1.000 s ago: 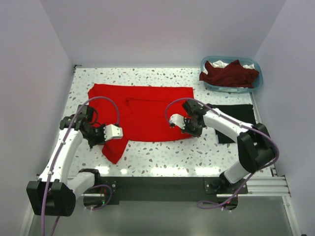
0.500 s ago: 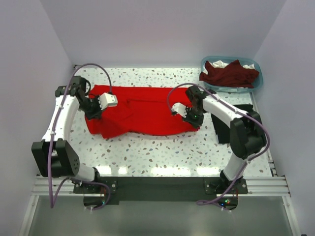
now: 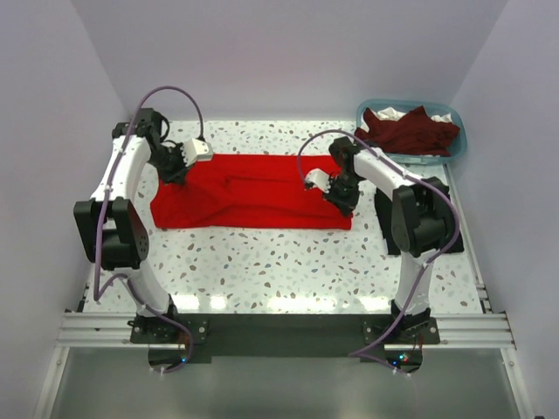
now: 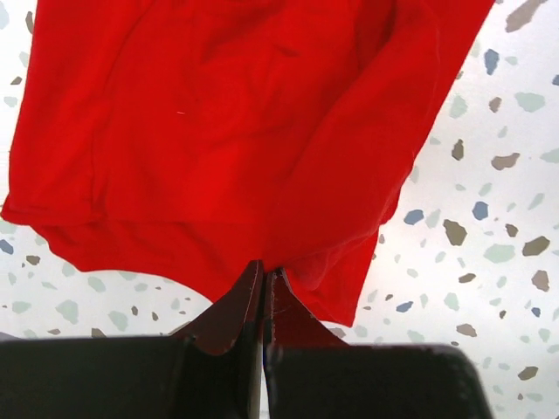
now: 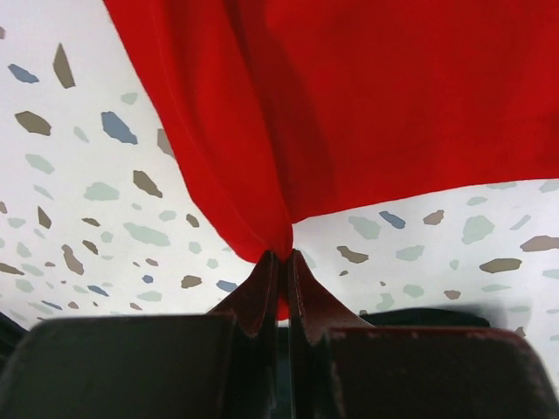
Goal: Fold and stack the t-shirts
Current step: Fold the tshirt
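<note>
The bright red t-shirt [image 3: 249, 194] lies folded into a long band across the table's middle. My left gripper [image 3: 177, 166] is shut on the red cloth at its near left corner; the left wrist view shows the cloth [image 4: 227, 140] pinched between the closed jaws. My right gripper [image 3: 341, 188] is shut on the shirt's right end; the right wrist view shows red cloth [image 5: 349, 105] pinched between its jaws. A black t-shirt [image 3: 419, 205] lies flat at the right, partly hidden behind the right arm. A dark maroon t-shirt [image 3: 406, 131] is heaped in the basket.
The light blue plastic basket [image 3: 458, 150] stands at the far right corner, with something white under the maroon cloth. White walls close in the speckled table [image 3: 279, 262] at the back and both sides.
Both grippers moved away from me toward the back, carrying the shirt's near edge toward its far edge. The red shirt went from spread out to a narrower folded band.
</note>
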### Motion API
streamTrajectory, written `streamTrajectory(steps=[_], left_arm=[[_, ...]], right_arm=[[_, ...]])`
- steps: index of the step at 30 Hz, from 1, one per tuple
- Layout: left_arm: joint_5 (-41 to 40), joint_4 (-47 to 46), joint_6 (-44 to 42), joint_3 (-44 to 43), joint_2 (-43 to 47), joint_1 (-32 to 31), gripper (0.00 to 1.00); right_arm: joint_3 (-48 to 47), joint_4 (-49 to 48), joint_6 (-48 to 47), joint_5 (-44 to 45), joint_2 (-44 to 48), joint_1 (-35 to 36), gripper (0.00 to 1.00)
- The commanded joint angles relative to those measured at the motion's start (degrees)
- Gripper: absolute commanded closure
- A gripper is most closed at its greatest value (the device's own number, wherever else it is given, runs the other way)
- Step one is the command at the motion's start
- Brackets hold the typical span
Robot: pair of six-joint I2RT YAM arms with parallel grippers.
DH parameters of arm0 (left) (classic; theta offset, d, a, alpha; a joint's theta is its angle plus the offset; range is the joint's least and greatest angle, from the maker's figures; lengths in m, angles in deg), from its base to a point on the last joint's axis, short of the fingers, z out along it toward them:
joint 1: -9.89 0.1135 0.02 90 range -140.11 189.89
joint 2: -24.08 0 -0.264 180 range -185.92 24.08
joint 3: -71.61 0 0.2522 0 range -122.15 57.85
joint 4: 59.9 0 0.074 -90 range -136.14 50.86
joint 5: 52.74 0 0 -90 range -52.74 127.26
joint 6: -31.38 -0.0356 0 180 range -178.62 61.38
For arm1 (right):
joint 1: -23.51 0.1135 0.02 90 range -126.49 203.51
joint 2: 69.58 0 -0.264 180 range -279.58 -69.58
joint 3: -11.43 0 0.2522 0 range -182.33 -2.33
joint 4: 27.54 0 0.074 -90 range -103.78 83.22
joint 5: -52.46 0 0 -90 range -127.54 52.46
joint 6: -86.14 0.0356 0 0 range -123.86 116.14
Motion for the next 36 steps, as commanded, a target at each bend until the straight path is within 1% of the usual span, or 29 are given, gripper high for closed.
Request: streamTrajectory(steps=[1,7,18,30,36], left_arm=[[0.3,-1.4,0.6,-5.0,-2.9,-0.3,1.00],[-0.4,-2.8,0.9,-6.7,-6.3,-0.5,1.00],[-1.1,-3.0,1.0,-11.0,-10.7,-0.8,1.00],[-1.8,-2.4,0.4,-16.0,-15.1,-1.1,1.00],[-2.4,-2.4,0.2,-16.8,-16.2,-1.0,1.00]], right_arm=[[-3.3,1.9,-1.0,-0.6,-1.6,-1.0,1.00],[-6.1,1.4,-1.1,0.0,-4.4,-1.9,1.00],[-13.7,4.0,-1.4,-0.7,-8.7,-2.0,1.00],[-16.0,4.5,-1.7,0.1,-11.0,-2.0,1.00],[-17.6,3.9,-1.3,0.3,-11.8,-2.0,1.00]])
